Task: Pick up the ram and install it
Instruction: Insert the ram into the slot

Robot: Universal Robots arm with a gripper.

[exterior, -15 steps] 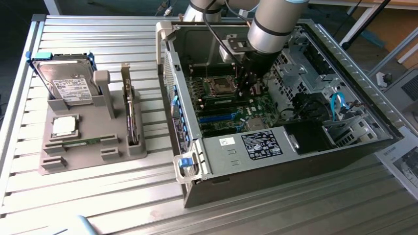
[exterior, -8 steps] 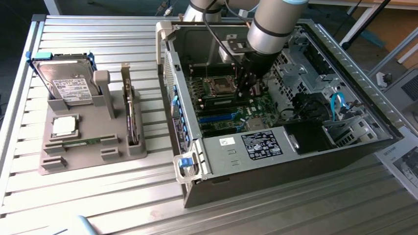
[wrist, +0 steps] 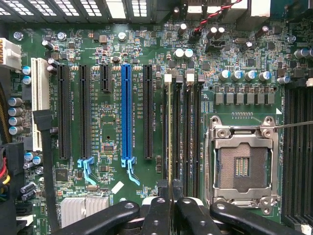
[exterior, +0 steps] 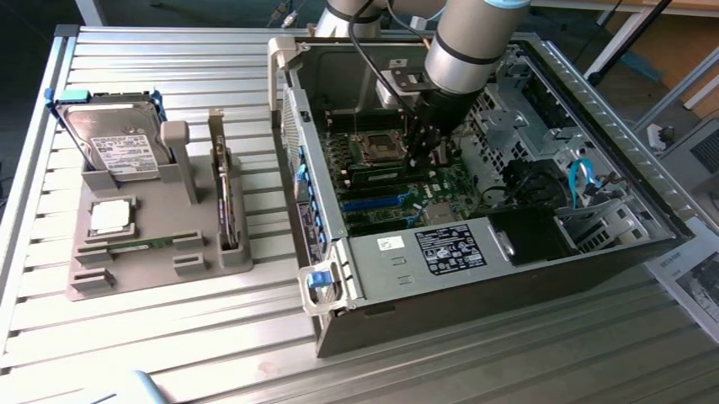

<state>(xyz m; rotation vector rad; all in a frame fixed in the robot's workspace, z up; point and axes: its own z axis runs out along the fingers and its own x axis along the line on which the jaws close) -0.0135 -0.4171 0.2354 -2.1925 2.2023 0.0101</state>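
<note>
Well, my fingers [wrist: 162, 211] are clamped on the ram [wrist: 169, 137], pressed together with only that thin green stick between them. From the wrist I see it edge-on, a narrow line running straight out ahead of the fingers. It lies along the outermost of the black memory slots [wrist: 188, 137] on the motherboard [wrist: 112, 98]. I cannot tell whether it is touching that slot or just above it. The other memory slots sit just beside the fingers, and beyond them is the open processor socket [wrist: 243, 164] in its metal frame. On the fingers' other side come a black expansion slot, then the long blue slot [wrist: 126, 112], then more black ones.

In the exterior view my arm [exterior: 466, 50] comes down into the open computer case [exterior: 450, 252], which lies on its side on the slatted counter [exterior: 168, 337]. The fingers [exterior: 422, 156] are low over the board, near the middle of the case.

Well apart from the fingers, outside the case, a grey rack [exterior: 157, 252] stands on the counter. It holds a hard drive [exterior: 113, 143] leaning upright, a silver processor chip [exterior: 110, 217] lying flat, and an expansion card [exterior: 228, 198] standing on edge (none of them anywhere near my grasp).
</note>
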